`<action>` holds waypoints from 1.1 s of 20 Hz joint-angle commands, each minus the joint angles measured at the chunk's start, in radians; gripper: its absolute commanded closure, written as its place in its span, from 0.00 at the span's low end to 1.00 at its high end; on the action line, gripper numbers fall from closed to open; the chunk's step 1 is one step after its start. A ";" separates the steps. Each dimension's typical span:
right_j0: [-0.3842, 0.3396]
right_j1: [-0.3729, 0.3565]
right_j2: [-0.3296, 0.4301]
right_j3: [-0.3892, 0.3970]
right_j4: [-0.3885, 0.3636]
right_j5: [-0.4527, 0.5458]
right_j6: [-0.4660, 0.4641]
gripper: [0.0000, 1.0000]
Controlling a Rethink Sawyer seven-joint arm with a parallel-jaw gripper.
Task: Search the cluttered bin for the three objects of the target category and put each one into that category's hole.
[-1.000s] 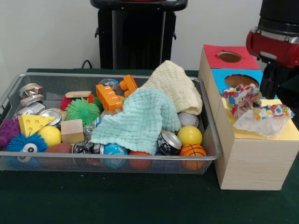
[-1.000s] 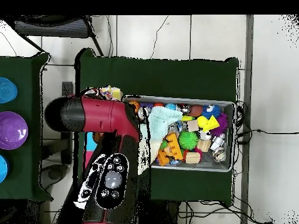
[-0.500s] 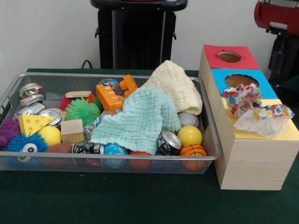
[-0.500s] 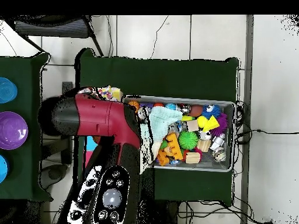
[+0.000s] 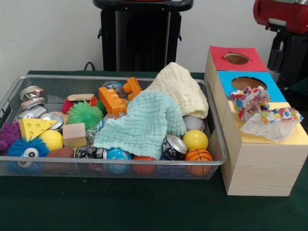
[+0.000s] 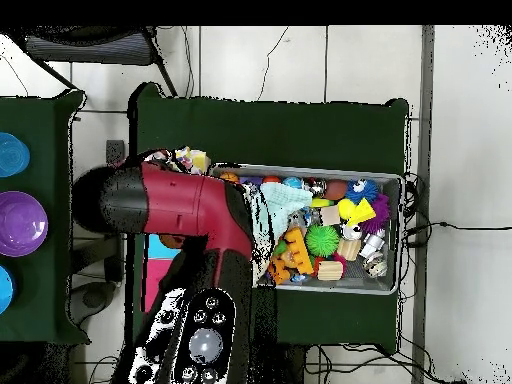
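A wire bin (image 5: 217,144) holds a mint green cloth (image 5: 142,122) draped over balls and cans, with a cream cloth (image 5: 180,89) behind it. To the right stands a wooden box with a red-topped hole (image 5: 237,58), a blue-topped hole (image 5: 249,83) and a yellow top (image 5: 298,137). A multicoloured crumpled cloth (image 5: 264,115) lies on the yellow top and hides its hole. A red and black arm link (image 5: 284,19) and the gripper's black fingers show at the top right. In the overhead view the arm (image 6: 190,210) covers the box and the bin's left end. The gripper itself is hidden there.
The bin also holds orange plastic blocks (image 5: 115,96), a green spiky ball (image 5: 85,114), a wooden cube (image 5: 74,135), a yellow cheese wedge (image 5: 33,128), cans (image 5: 174,147), a basketball (image 5: 198,156) and a yellow ball (image 5: 195,140). Green cloth covers the table (image 5: 120,207).
In the front view the arm link rose from beside the box to the top right corner. Overhead, the arm stayed over the bin's left end. The multicoloured cloth stayed on the yellow top.
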 commanded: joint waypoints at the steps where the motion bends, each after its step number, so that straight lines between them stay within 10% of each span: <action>1: -0.057 0.043 0.056 0.142 -0.065 -0.025 -0.010 1.00; 22: -0.081 0.082 0.103 0.163 -0.036 -0.129 0.020 1.00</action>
